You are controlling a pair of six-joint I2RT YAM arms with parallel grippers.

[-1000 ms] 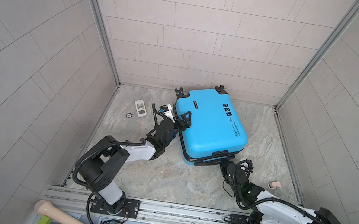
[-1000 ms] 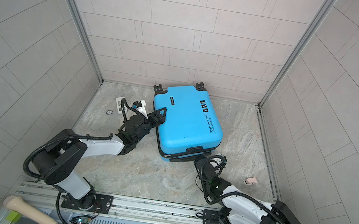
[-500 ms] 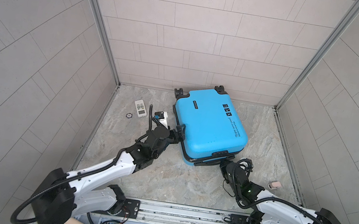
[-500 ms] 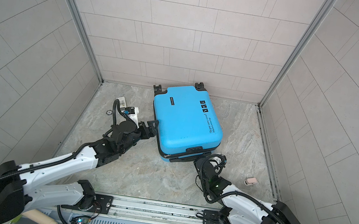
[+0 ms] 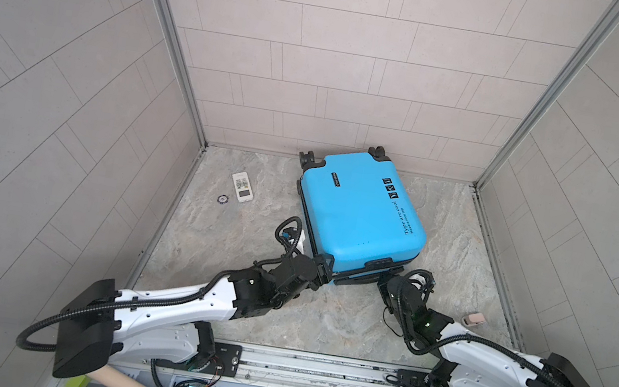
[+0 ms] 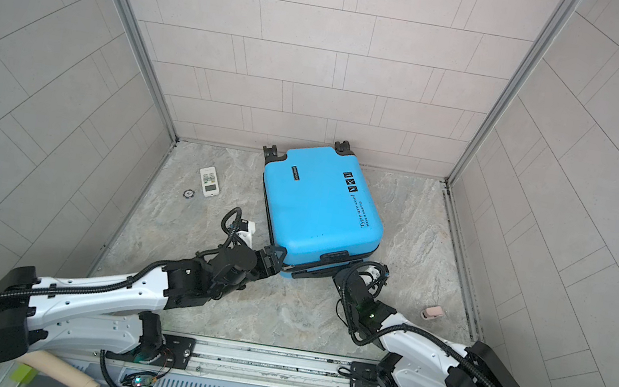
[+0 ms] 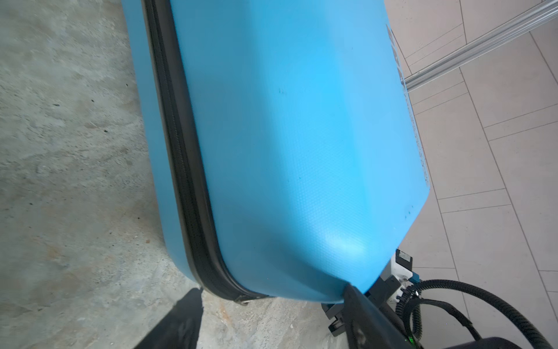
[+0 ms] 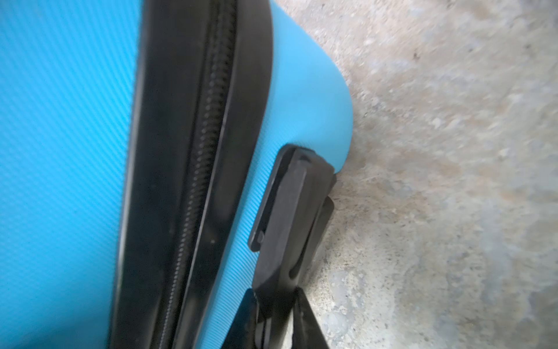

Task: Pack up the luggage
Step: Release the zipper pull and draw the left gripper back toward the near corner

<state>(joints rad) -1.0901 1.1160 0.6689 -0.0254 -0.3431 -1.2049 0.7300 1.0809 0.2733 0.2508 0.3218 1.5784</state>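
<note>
Blue suitcase (image 5: 359,211) is laid flat on the stone floor (image 5: 234,233). Its near corner is straddled by the spread fingers (image 7: 181,320) of the left gripper (image 5: 323,266); its black handle (image 8: 287,205) is pinched by the right gripper (image 8: 275,299).

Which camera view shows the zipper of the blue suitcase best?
The right wrist view: the zipper is close, with teeth visible. The left wrist view shows a long black band; both top views show only a thin dark edge.
</note>
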